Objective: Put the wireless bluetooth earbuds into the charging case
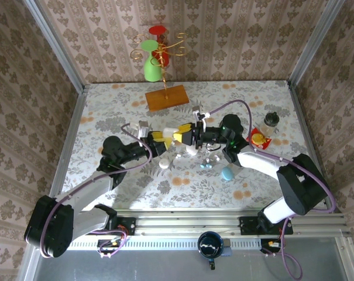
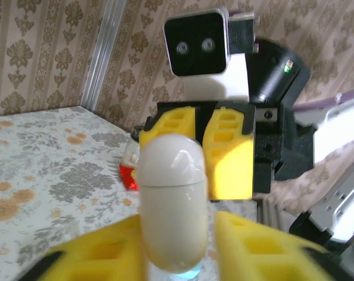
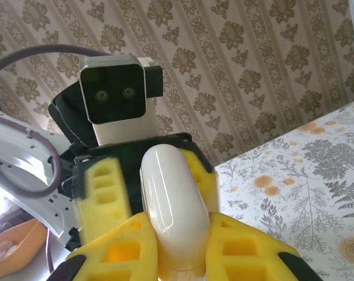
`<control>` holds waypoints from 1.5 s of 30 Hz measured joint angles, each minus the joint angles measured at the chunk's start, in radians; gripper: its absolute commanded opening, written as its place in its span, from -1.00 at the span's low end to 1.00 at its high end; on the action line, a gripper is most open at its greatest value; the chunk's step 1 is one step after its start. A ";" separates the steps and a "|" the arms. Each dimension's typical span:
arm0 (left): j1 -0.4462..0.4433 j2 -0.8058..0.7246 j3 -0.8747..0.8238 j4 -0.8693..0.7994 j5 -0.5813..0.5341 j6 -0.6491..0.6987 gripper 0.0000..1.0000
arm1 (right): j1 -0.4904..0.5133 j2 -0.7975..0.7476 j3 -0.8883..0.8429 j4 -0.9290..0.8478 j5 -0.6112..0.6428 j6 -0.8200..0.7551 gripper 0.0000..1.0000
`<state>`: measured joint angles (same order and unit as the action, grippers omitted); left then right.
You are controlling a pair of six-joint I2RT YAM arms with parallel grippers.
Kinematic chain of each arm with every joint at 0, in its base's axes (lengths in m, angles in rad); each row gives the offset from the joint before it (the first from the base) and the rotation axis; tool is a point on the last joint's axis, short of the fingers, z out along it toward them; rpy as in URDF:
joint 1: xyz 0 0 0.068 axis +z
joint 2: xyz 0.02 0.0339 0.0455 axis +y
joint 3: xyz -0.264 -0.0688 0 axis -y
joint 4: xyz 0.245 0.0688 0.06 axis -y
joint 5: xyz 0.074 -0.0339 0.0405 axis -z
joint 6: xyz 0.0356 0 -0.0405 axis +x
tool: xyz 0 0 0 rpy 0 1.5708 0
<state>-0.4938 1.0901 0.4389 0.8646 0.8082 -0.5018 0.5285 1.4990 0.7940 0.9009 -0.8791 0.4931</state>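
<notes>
Glossy white pill-shaped charging case (image 2: pixel 174 187) clamped in right gripper (image 3: pixel 177 237); left gripper (image 2: pixel 178 240) flanks it, grip unclear

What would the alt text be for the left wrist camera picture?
A white pill-shaped case stands upright in the middle, flanked below by the yellow fingers of the left pincer. Right behind it, facing the camera, is the right pincer with yellow fingers and a small camera box on top. A flowery table and patterned wallpaper lie behind.
</notes>
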 measured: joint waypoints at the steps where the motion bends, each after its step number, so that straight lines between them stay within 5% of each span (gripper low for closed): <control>1: 0.001 -0.006 0.000 -0.018 0.000 0.023 0.28 | 0.001 -0.010 0.000 -0.026 0.011 -0.033 -0.76; 5: 0.039 -0.033 -0.003 -0.055 0.002 0.091 0.51 | 0.000 -0.070 0.002 -0.173 0.048 -0.195 -0.77; 18: 0.082 -0.099 0.029 -0.254 0.085 0.279 0.35 | 0.015 -0.172 0.111 -0.549 0.064 -0.532 -0.78; 37: 0.080 -0.066 0.062 -0.179 0.139 0.255 -0.25 | 0.066 -0.101 0.180 -0.544 0.043 -0.549 -0.79; 45: 0.081 -0.056 0.062 -0.146 0.158 0.233 -0.87 | 0.065 -0.079 0.183 -0.534 0.032 -0.541 -0.78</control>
<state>-0.4129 1.0344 0.5011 0.7185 0.9657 -0.2691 0.5934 1.4204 0.9771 0.3664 -0.8474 -0.0479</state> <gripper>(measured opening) 0.108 0.180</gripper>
